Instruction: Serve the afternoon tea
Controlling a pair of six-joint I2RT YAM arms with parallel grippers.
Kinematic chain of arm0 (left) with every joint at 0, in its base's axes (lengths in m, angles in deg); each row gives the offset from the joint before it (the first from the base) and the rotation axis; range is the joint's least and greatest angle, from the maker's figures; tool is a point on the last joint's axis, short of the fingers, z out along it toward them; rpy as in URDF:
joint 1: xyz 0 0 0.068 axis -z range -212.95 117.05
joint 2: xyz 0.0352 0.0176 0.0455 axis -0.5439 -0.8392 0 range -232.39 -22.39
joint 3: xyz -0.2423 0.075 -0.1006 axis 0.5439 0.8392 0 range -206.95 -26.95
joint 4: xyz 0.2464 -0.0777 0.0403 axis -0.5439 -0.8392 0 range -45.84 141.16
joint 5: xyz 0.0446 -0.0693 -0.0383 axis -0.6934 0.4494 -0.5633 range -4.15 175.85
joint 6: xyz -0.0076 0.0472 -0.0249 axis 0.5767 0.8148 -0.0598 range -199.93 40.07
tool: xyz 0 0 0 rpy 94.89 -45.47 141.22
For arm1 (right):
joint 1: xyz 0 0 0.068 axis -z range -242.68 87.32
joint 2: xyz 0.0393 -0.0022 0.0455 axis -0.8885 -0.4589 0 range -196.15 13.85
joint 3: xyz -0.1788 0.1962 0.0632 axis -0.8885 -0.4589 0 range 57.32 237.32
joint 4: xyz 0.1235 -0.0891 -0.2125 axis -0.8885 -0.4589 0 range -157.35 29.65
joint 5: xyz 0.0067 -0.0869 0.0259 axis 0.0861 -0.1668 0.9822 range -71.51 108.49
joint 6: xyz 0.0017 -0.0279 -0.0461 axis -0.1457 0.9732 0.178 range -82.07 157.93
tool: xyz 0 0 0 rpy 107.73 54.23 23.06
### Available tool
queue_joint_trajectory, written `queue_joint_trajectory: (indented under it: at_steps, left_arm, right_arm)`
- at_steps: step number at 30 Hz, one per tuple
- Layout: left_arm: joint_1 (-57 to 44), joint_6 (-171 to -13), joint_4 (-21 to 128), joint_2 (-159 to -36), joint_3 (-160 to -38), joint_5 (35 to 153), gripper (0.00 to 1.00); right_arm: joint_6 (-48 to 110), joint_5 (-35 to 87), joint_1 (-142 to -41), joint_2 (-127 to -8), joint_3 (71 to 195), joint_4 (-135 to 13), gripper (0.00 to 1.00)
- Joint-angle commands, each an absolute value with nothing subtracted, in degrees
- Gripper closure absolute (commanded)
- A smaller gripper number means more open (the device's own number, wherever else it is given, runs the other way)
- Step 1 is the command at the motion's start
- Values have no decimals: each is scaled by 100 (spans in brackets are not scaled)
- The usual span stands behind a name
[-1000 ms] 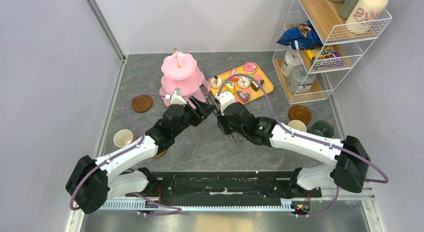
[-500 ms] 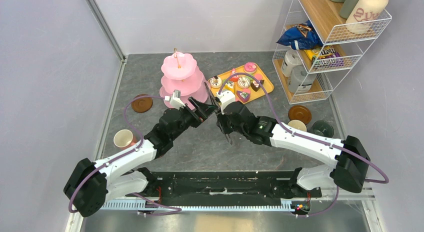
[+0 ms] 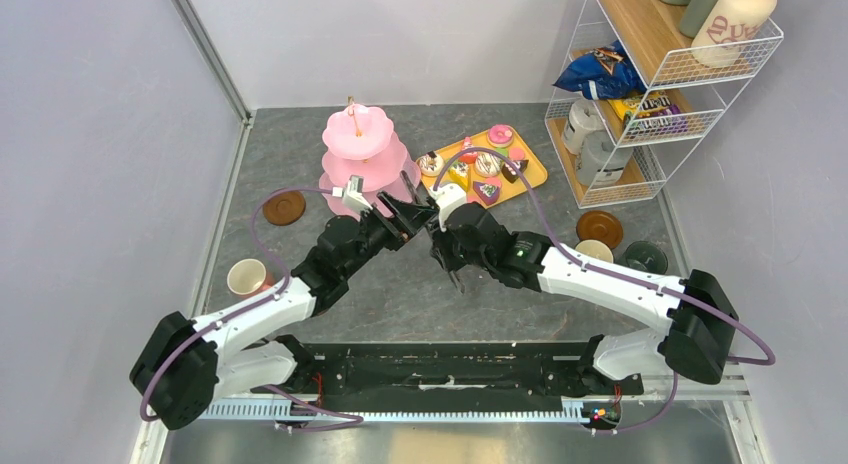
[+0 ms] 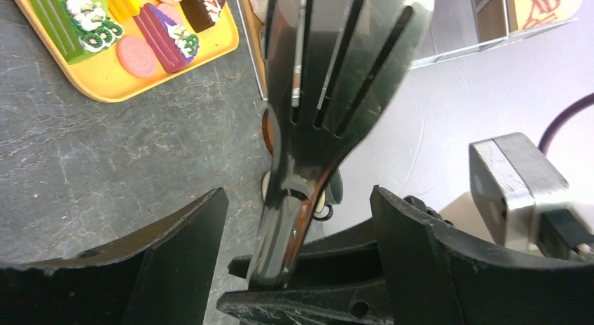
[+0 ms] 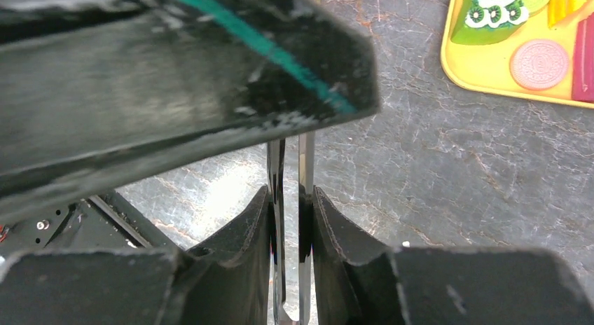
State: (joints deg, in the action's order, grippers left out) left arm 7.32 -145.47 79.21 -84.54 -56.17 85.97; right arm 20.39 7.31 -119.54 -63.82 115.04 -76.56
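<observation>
Mid-table, both arms meet nose to nose. The right gripper is clamped on the tongs, both metal blades pinched flat between its fingers. The left gripper is wide apart, with the slotted tong head running up through the gap; neither finger seems to touch it.

Looks like a tong handoff, with the right arm now carrying them. To do it well, the left should close squarely on the tongs so a finger doesn't snag the slots. The right should grip firmly and not twist. The blades are squeezed shut, so the right probably needs to ease off before they can take a cake.

A mug sits near the left arm, and a saucer is farther out on that side. Two more mugs and a saucer are on the right, well apart from both grippers.

The cakes lie on the yellow tray, just beyond the grippers and slightly right. None is held. The pink stand is just past the left gripper, and its tiers look bare from above.
</observation>
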Motion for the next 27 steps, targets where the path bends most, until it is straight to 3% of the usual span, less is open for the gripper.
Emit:
queue_joint_trajectory:
  at_steps: [1, 5, 19, 27]
  left_arm:
    - [740, -14452, 8069, -8607, -5876, 8358, 20]
    - [739, -14456, 8131, -8721, -5854, 8345, 31]
    - [740, -14926, 8164, -8621, -5732, 8188, 96]
    - [739, -15605, 7369, -8450, -5760, 7925, 98]
  right_arm:
    - [2098, 1012, -11953, -6346, 11837, -7547, 72]
    - [2130, 1094, -11955, -6330, 11843, -7540, 72]
    - [2133, 1188, -11946, -6414, 11911, -7539, 69]
    - [2109, 1155, -11954, -6595, 12095, -7694, 60]
